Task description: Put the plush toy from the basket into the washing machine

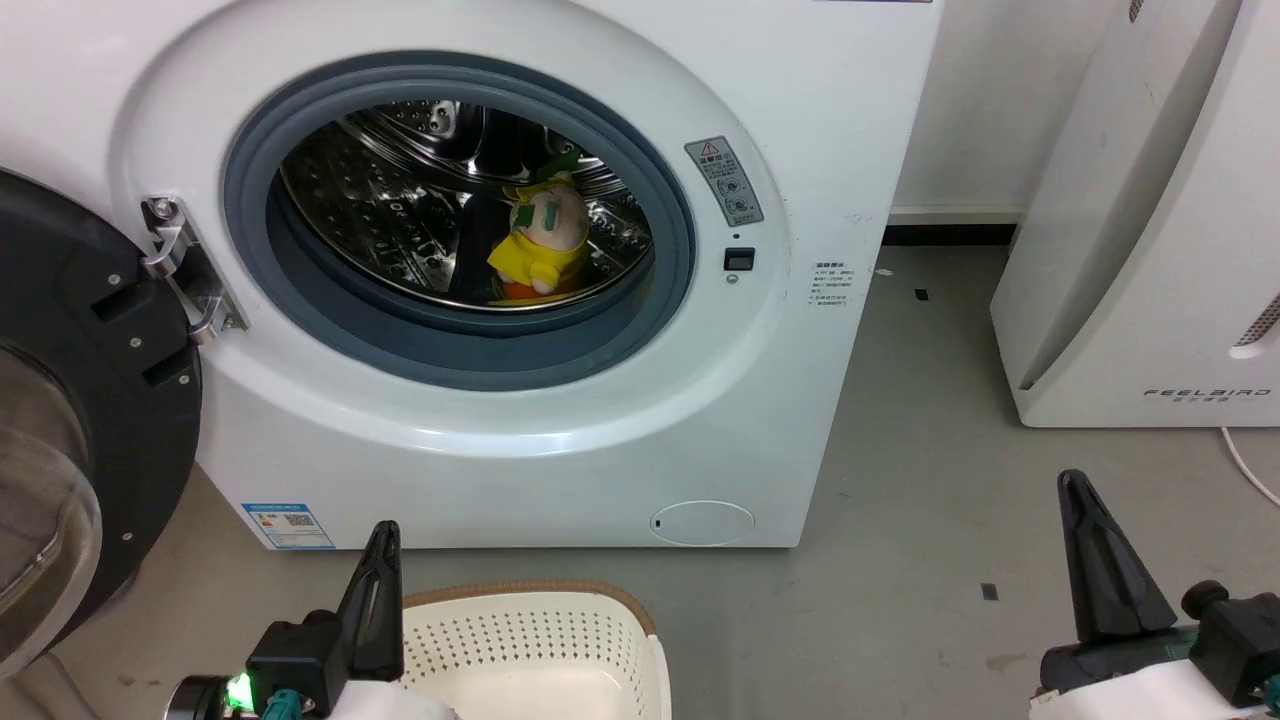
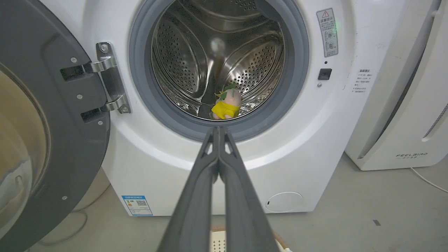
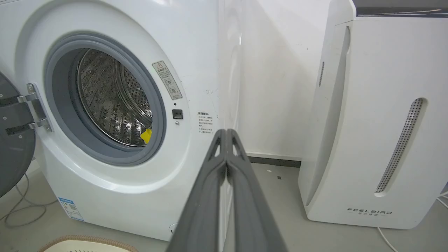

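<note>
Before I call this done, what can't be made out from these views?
Basket floor: head view, cut off by the bottom edge; emptiness unconfirmed.
Plush toy underside: head view, hidden behind the grey gasket of the washing machine.
Warning sticker text: all views, too small.
Door glass: head view, cut by the left edge.

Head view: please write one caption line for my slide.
Plush toy lies inside the open washing machine; the basket stands in front of it.

Plush toy [image 2: 227,105] in washer drum [image 2: 182,59], btm.
</note>
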